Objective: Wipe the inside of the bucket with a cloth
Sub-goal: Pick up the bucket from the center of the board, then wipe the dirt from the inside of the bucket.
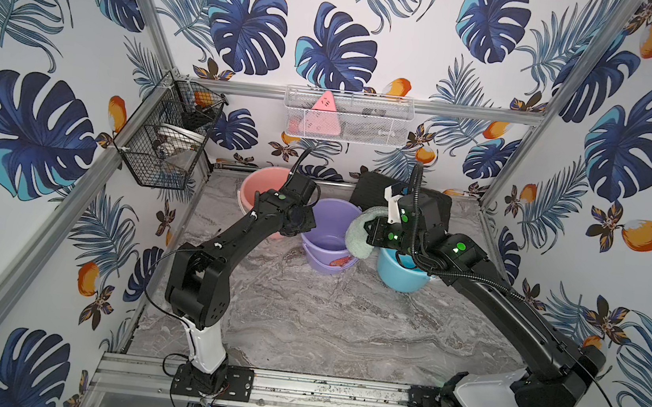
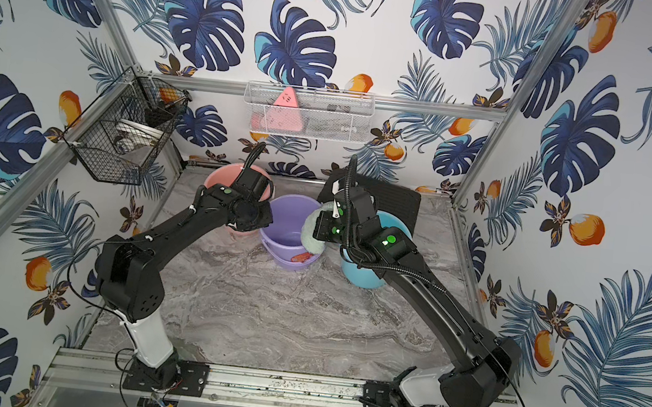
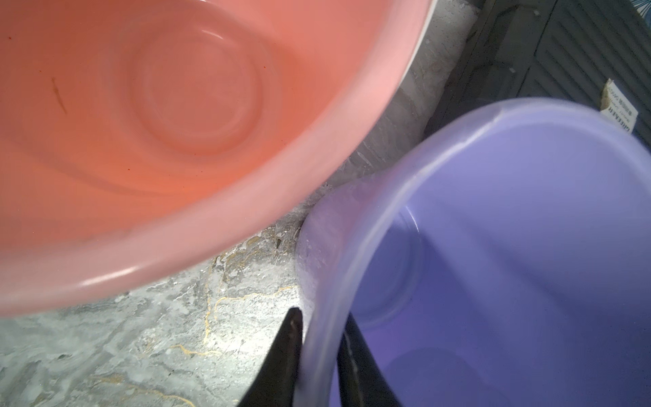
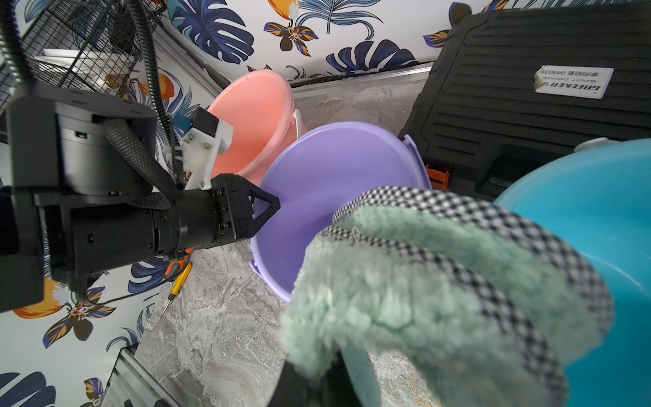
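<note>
Pinching the left-side wall of the lilac plastic bucket (image 1: 331, 213), the left gripper (image 3: 320, 327) has one finger outside the translucent wall and one inside. The jaws are drawn in narrowly, with only the wall between them. That hold reads as a brace: a light, empty bucket would slide or tip on the smooth grey marble-patterned worktop (image 1: 345, 318) once something is pushed around inside it. Gripping at the rim also leaves the mouth of the bucket clear.

The right gripper (image 4: 317, 387) is fully closed on the fluffy pale-green cloth with a black-and-white checked border (image 1: 358, 234). The cloth folds over the jaws and hides most of them in the right wrist view, so it works as a pad in front of the hard fingers. Seen in both top views, the cloth hangs at the lilac bucket's rim on the side facing the round sky-blue plastic bucket (image 1: 399, 278). It is level with the rim and not down against the floor of the bucket — so I judge that the wiping has not yet begun.

A salmon-pink plastic bucket (image 1: 260, 181) stands close beside the lilac one, behind the left arm, with a ribbed black plastic case (image 1: 367, 188) at the back. This crowding probably explains why each arm comes in from its own side.
</note>
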Motion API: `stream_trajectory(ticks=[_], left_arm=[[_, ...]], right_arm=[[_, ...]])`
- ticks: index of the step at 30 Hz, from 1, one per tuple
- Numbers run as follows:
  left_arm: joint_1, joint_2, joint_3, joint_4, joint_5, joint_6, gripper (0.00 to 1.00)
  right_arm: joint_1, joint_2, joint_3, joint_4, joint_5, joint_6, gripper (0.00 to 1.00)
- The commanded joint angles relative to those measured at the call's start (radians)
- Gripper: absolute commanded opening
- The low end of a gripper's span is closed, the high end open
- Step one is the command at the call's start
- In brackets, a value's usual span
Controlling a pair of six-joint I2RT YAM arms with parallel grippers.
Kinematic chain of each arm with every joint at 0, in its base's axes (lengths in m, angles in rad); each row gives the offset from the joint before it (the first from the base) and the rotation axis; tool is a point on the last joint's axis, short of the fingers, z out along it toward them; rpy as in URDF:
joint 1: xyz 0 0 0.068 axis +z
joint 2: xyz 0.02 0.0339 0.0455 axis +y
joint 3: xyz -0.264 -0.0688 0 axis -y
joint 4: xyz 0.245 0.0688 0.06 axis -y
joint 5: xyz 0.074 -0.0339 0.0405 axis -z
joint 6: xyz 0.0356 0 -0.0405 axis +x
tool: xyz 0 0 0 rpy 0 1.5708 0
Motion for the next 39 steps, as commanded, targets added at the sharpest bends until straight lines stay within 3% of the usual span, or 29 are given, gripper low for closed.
stream_trajectory(ticks=[1, 4, 14, 21, 29, 39], left_arm=[[0.005, 0.008, 0.008, 0.008, 0.000, 0.009, 0.16], [0.005, 0.025, 0.021, -0.010, -0.003, 0.014, 0.00], [0.003, -0.018, -0.021, 0.016, -0.025, 0.068, 0.00], [-0.032, -0.143, -0.210, 0.175, -0.069, 0.116, 0.00], [-0.157, -0.201, -0.288, 0.234, -0.263, 0.148, 0.00], [-0.162, -0.253, -0.363, 0.305, -0.186, 0.104, 0.00]], right_arm=[[0.003, 0.009, 0.009, 0.023, 0.003, -0.015, 0.00], [0.005, 0.023, 0.025, 0.014, -0.001, -0.026, 0.00], [0.031, 0.124, 0.072, 0.051, -0.055, -0.083, 0.00], [0.037, 0.273, 0.138, 0.038, -0.053, -0.125, 0.00], [0.051, 0.376, 0.213, -0.013, -0.041, -0.173, 0.00], [0.063, 0.497, 0.165, -0.075, 0.032, -0.214, 0.00]])
